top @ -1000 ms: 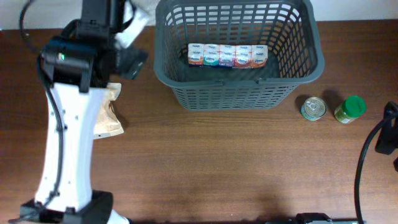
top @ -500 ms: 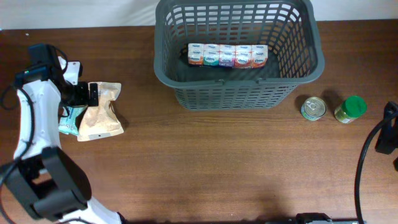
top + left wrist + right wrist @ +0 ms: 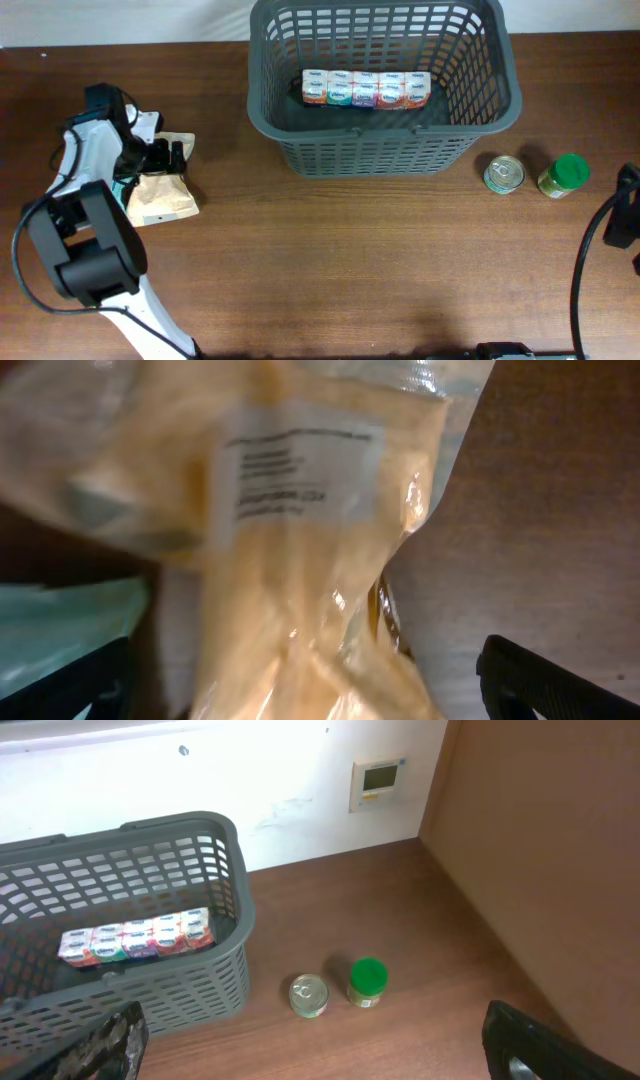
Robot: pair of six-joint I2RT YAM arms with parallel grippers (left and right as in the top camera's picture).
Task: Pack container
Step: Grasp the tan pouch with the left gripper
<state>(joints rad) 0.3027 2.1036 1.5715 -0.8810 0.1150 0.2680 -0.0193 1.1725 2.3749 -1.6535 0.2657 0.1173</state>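
The dark grey basket (image 3: pixel 380 150) stands at the back middle with a row of small cartons (image 3: pixel 366 90) inside; it also shows in the right wrist view (image 3: pixel 190 990). A tan snack bag (image 3: pixel 162 198) with a white label lies at the left, beside a teal packet (image 3: pixel 122 188). My left gripper (image 3: pixel 168 155) is open, directly over the bag's top end. In the left wrist view the bag (image 3: pixel 300 540) fills the picture between the wide-apart fingers (image 3: pixel 310 695). My right gripper (image 3: pixel 320 1055) is open and empty, high above the table's right side.
A silver can (image 3: pixel 503 174) and a green-lidded jar (image 3: pixel 563 176) stand right of the basket; both also show in the right wrist view, the can (image 3: pixel 309 995) and the jar (image 3: pixel 367 982). The right arm (image 3: pixel 622 205) is at the right edge. A white wall and a brown panel lie behind.
My left arm has come down over the tan bag. The right arm and the other objects have not moved.
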